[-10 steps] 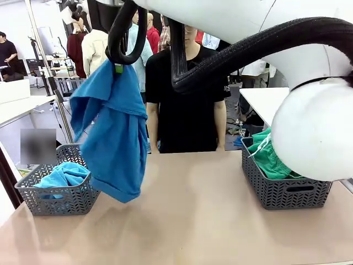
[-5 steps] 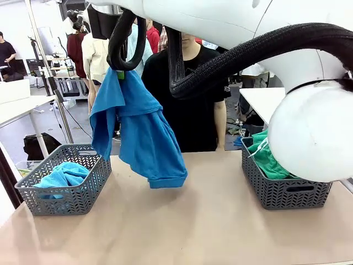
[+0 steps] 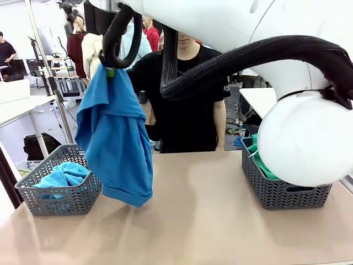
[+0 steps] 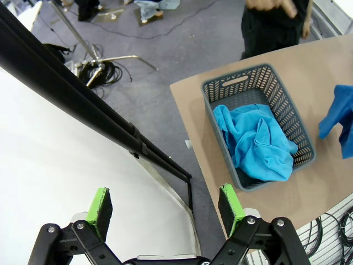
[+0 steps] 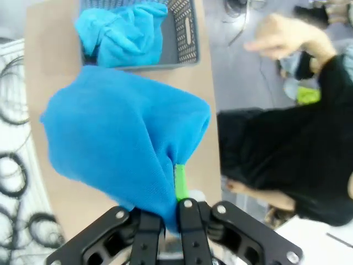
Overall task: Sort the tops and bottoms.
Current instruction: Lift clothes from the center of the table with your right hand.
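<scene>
Above the table's (image 3: pixel 220 221) left half, the right gripper (image 3: pixel 111 70) pinches the medium blue shirt (image 3: pixel 116 143) tight; the soft knit hangs in folds, clear of the smooth tan top. At the left edge, a grey lattice basket (image 3: pixel 60 200) holds the crumpled turquoise shirt (image 3: pixel 63 175). At the right edge, a matching basket (image 3: pixel 284 193) holds green fabric (image 3: pixel 255 153), probably the bottoms, mostly hidden behind the white arm. The left gripper (image 4: pixel 165 201) gapes wide, holding nothing. A person (image 3: pixel 187 105) in black stands at the far edge.

We list one medium blue shirt (image 3: pixel 116 143), soft fabric, hanging bunched in long folds above the table's left half, its hem just beside the left basket. We list one light turquoise shirt (image 3: pixel 62 175), crumpled inside that grey basket. We list one bright green garment (image 3: pixel 259 163), heaped in the right basket, largely hidden.
</scene>
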`<state>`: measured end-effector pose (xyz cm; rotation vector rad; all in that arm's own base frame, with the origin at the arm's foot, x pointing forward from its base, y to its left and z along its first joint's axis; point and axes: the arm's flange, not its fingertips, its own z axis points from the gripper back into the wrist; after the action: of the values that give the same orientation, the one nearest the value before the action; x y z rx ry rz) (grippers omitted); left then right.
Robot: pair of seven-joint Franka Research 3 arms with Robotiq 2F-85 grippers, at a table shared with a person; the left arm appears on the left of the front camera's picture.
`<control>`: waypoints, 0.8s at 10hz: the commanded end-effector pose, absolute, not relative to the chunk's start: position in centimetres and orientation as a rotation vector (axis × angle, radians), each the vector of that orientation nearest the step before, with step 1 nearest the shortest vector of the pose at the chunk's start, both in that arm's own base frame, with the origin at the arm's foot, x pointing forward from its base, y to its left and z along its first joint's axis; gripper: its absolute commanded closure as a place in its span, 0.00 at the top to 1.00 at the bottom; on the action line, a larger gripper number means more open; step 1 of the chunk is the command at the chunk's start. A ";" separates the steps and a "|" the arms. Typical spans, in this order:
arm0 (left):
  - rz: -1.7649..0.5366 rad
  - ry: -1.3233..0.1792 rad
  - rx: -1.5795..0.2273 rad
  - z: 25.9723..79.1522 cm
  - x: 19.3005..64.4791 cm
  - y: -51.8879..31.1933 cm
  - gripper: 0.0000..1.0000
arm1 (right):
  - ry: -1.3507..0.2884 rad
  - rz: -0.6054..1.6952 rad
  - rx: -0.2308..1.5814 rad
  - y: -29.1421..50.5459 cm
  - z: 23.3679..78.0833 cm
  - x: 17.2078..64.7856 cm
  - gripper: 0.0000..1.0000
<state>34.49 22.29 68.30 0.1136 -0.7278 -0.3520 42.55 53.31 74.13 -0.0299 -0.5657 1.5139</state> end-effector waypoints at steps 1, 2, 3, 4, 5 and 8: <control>-0.351 -0.729 0.115 68.4 34.6 22.4 1.00 | -0.773 1.413 0.162 60.0 81.3 47.5 0.00; -0.351 -0.729 0.115 68.4 34.6 22.4 1.00 | -0.912 1.371 0.284 62.0 83.4 48.8 0.00; -0.351 -0.729 0.115 68.4 34.6 22.4 1.00 | -0.992 1.336 0.370 63.2 84.9 49.8 0.00; -0.351 -0.729 0.115 68.4 34.6 22.4 1.00 | -1.034 1.312 0.413 64.1 86.1 50.1 0.00; -0.351 -0.729 0.115 68.4 34.6 22.4 1.00 | -1.088 1.293 0.479 65.4 86.9 50.1 0.00; -0.351 -0.729 0.115 68.4 34.6 22.4 1.00 | -1.211 1.248 0.655 68.6 88.7 50.6 0.00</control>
<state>34.49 22.29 68.31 0.1137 -0.7279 -0.3520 42.22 58.00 79.30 0.5926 -1.1943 1.2501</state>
